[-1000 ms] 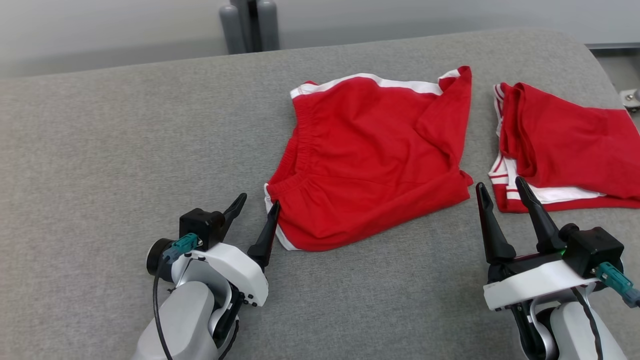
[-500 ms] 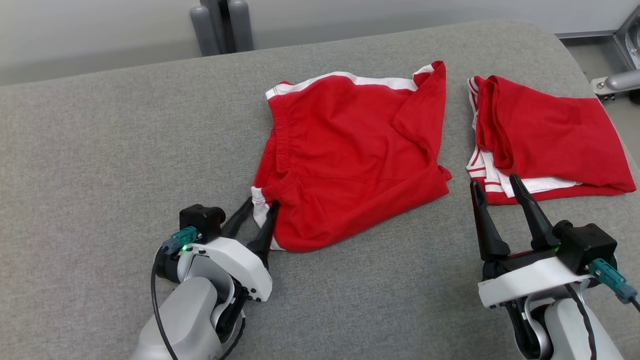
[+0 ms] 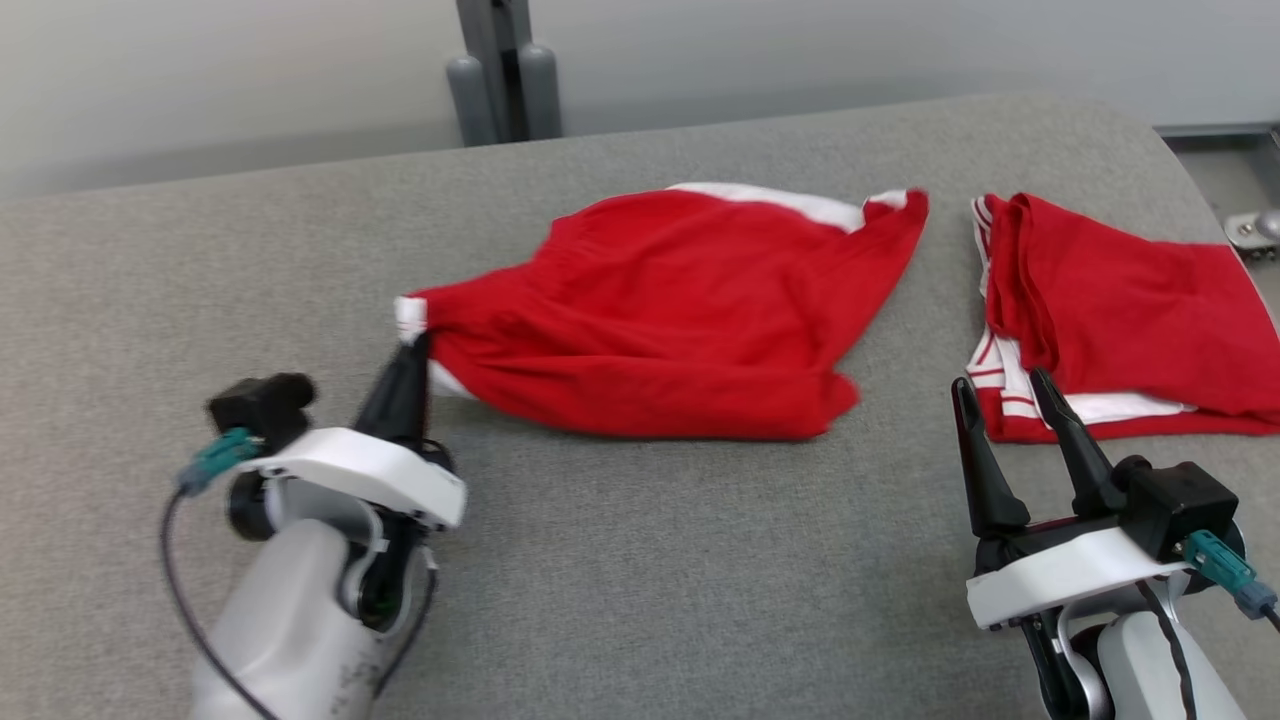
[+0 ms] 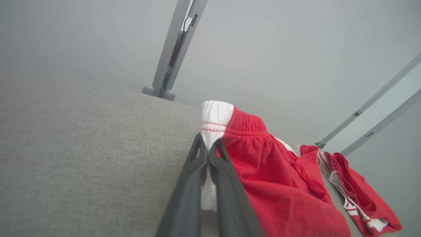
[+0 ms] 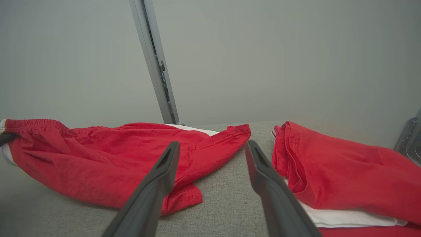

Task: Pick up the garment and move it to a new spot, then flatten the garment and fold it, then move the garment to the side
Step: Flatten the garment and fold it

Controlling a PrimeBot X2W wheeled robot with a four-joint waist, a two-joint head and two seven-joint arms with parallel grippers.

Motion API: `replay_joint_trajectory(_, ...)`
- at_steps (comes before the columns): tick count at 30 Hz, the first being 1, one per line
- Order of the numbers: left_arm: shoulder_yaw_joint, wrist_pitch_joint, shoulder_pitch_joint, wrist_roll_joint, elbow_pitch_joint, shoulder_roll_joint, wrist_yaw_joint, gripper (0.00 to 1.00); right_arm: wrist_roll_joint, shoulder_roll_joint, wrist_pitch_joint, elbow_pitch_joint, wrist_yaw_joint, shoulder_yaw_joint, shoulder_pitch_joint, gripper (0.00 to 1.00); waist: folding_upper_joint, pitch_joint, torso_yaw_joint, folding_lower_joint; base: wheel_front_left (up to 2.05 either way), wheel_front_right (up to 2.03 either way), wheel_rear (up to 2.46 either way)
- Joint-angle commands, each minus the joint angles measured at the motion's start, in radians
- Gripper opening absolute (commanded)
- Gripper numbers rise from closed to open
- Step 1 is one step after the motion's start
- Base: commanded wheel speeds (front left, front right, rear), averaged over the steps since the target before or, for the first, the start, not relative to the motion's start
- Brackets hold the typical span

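Grey cushion [image 3: 640, 560]: left gripper [image 3: 412, 345] clamped on shorts [image 3: 680, 320] at their nine-o'clock corner; right gripper [image 3: 1000, 385], five o'clock, gapes wide, empty, near pile [image 3: 1130, 300].

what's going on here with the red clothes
The robot's left fingers are shut on the white-trimmed corner of the red shorts, holding that corner up while the rest lies stretched on the grey pad. The right fingers are open and empty, near a folded red garment lying to the shorts' right.
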Motion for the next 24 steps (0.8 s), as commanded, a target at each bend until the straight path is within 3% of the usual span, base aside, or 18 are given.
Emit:
replay_joint_trajectory(1, 0.062, -0.004, 0.015, 0.009, -0.027, 0.021, -0.001, 0.00, -0.006, -0.010, 0.000, 0.002, 0.000, 0.001, 0.015, 1.00, 0.0000, -0.029, 0.027, 0.0000, 0.00, 0.00, 0.00)
replay_joint_trajectory(7, 0.200, -0.004, 0.027, 0.024, -0.085, 0.059, -0.001, 0.00, -0.004, -0.012, 0.000, 0.009, 0.000, 0.008, 0.020, 1.00, 0.0000, -0.060, 0.049, 0.0000, 0.00, 0.00, 0.00)
replay_joint_trajectory(15, 0.353, -0.004, -0.068, 0.139, -0.188, 0.137, 0.013, 0.00, 0.002, -0.007, 0.000, 0.015, 0.000, 0.018, 0.036, 1.00, 0.0000, -0.086, 0.052, 0.0000, 0.00, 0.00, 0.00)
replay_joint_trajectory(19, 0.341, -0.004, -0.118, 0.219, -0.276, 0.135, 0.009, 0.00, 0.009, -0.002, 0.000, 0.017, 0.000, 0.020, 0.043, 1.00, 0.0000, -0.096, 0.040, 0.0000, 0.00, 0.00, 0.00)
replay_joint_trajectory(24, 0.207, -0.003, -0.128, 0.330, -0.325, 0.050, 0.005, 0.00, 0.014, 0.006, 0.000, 0.017, 0.000, 0.027, 0.038, 1.00, 0.0000, -0.091, 0.007, 0.0000, 0.00, 0.00, 0.00)
